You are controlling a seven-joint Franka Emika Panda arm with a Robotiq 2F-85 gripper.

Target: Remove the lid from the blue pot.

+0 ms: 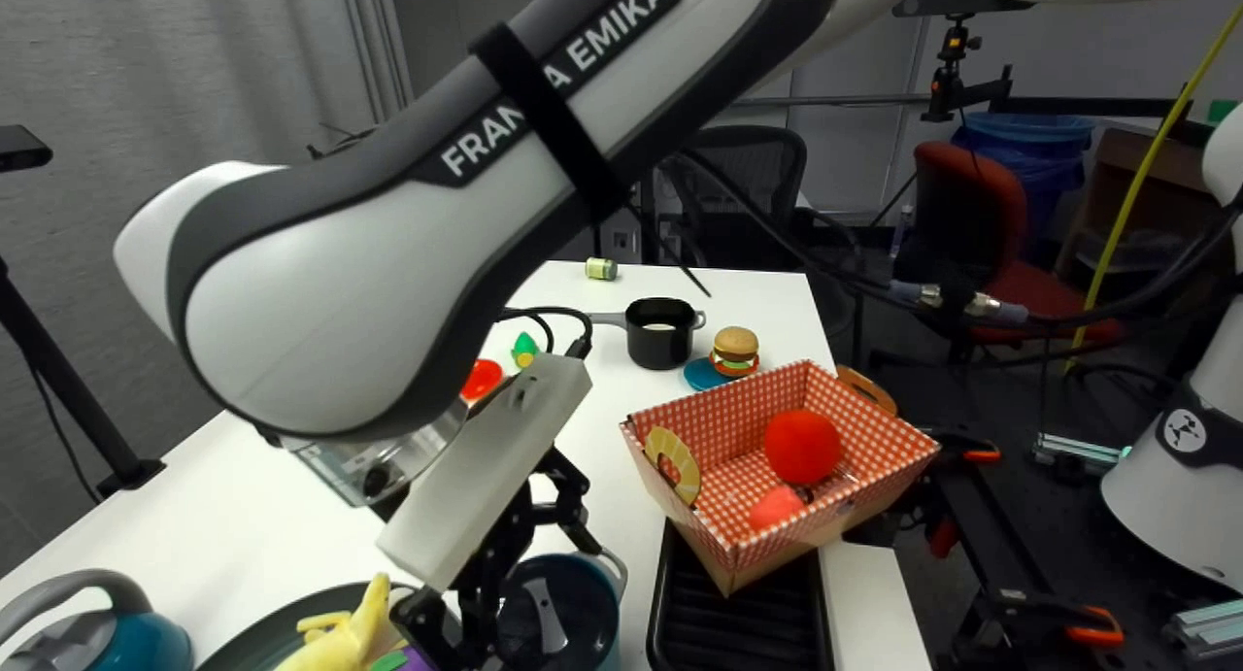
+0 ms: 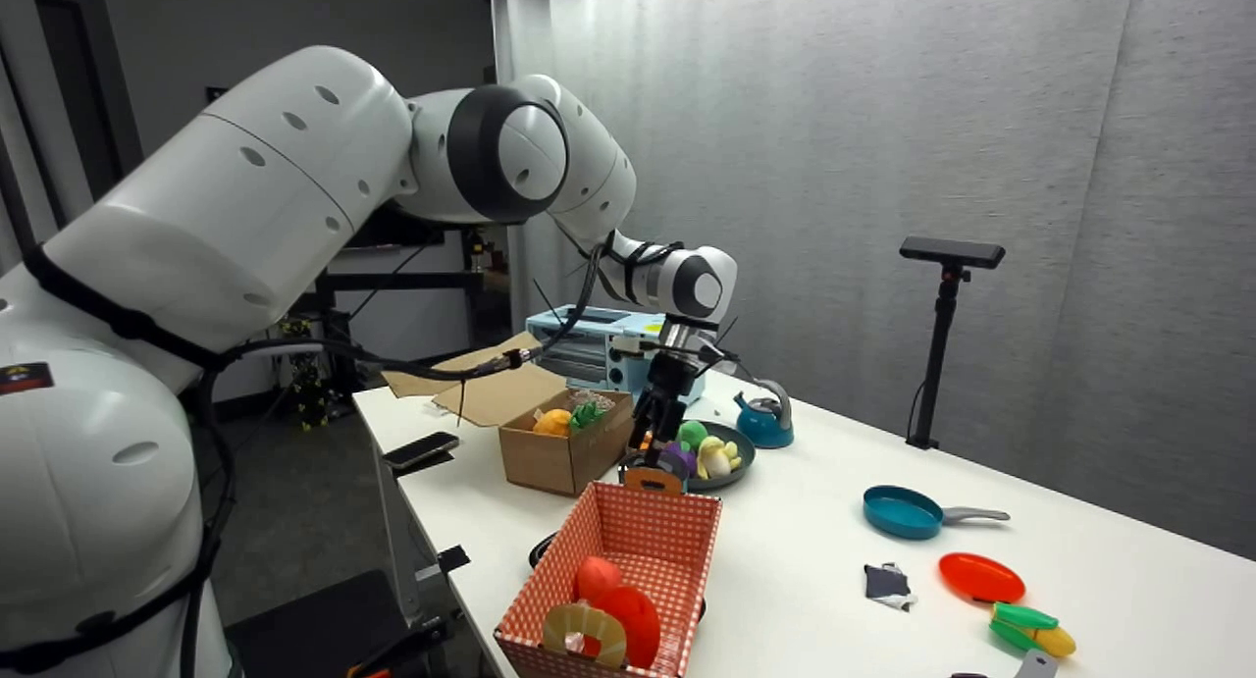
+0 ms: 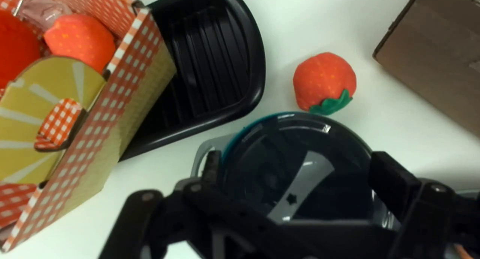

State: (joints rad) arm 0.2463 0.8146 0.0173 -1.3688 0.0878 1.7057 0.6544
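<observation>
I held my gripper (image 3: 302,172) above the blue pot (image 1: 609,637), fingers (image 3: 392,180) parted wide, the dark lid (image 3: 283,159) framed between them, resting on the pot, a red strawberry (image 3: 324,79) beyond the fingers.

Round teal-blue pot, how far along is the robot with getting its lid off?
Done: black jaws are positioned at the round teal-blue pot, framing it in the wrist view. In hand: probably the grasp, though the jaws stand open, holding nothing. Left: gripping and lifting the round, dark, glassy lid, which is still on.
</observation>
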